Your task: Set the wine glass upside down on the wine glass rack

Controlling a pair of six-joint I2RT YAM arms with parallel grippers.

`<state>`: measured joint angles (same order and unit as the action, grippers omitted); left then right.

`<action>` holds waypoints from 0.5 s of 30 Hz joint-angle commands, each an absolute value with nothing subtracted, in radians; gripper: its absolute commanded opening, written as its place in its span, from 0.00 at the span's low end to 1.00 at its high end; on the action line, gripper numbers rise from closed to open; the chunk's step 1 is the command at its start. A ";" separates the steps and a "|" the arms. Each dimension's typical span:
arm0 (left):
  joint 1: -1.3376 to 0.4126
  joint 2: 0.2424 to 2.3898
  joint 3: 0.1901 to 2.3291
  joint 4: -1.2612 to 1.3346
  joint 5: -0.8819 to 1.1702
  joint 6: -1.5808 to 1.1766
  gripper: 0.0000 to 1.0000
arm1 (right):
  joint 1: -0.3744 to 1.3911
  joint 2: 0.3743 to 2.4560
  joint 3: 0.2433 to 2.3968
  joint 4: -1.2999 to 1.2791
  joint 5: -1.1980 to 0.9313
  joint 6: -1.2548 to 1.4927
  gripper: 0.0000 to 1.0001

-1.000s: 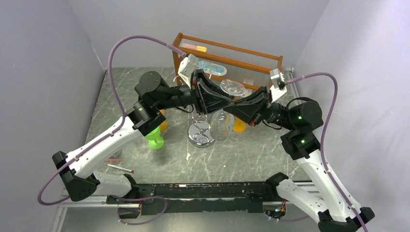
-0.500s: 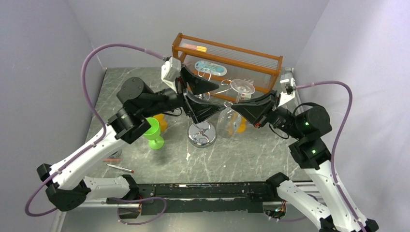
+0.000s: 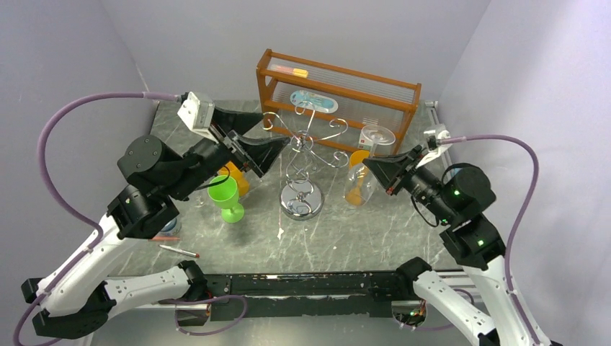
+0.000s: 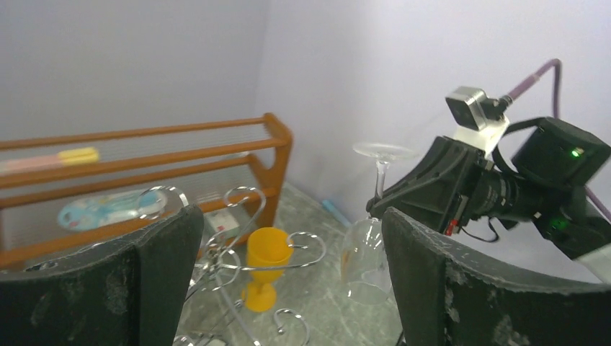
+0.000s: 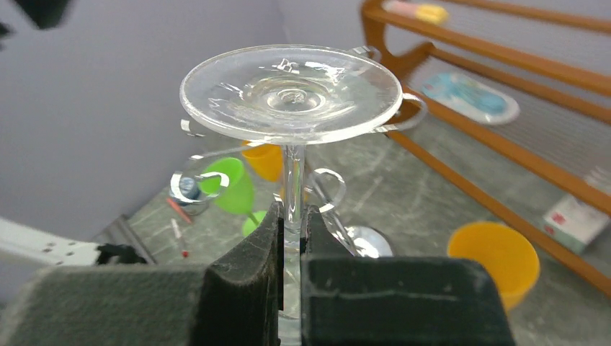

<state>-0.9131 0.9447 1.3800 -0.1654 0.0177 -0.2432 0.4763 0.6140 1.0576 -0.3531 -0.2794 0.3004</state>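
1. Pinching with the right claw (image 5: pixel 292 231) on the thin stem of the wine glass (image 5: pixel 291 94), both black pads (image 5: pixel 245 274) pressing together with only the stem between them.
2. Holding that glass upside down, round foot facing up just above the pads, bowl hanging below them.
3. Hanging the glass to the right of the wire rack (image 3: pixel 302 162), near its curled arms but apart from them, and not resting on any of them.
4. Showing, from above, the clear bowl in front of an orange cup (image 3: pixel 353 194); not telling whether the rim is touching the table (image 3: pixel 375 238).
5. Spreading wide at the left claw (image 3: pixel 274 131), fingers far apart, gripping nothing and touching nothing.
6. Hovering that open claw left of the rack, near its left curls.
7. Framing, in the left wrist view, the rack's curls, the orange cup and the upturned glass between the two fingers.
8. Standing at the back of the table: a brown wooden shelf (image 3: pixel 339 76), behind the rack.
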 commanded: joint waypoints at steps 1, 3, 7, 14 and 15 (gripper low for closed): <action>-0.918 0.943 1.354 -0.264 -0.190 -0.249 0.97 | 0.477 0.635 0.977 -0.344 -0.097 0.290 0.00; -0.918 0.945 1.348 -0.282 -0.225 -0.262 0.97 | 0.477 0.648 0.945 -0.301 -0.056 0.297 0.00; -0.917 0.948 1.331 -0.309 -0.301 -0.287 0.97 | 0.477 0.687 0.891 -0.208 -0.052 0.288 0.00; -0.918 0.946 1.284 -0.311 -0.397 -0.318 0.97 | 0.477 0.736 0.788 -0.014 -0.206 0.239 0.00; -0.918 0.946 1.280 -0.309 -0.401 -0.319 0.97 | 0.477 0.740 0.779 0.006 -0.221 0.234 0.00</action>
<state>-0.9134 0.9520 1.2976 -0.2970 -0.3214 -0.2985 0.4763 0.7425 0.8104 -0.1867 -0.1387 0.2691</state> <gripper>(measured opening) 0.971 0.056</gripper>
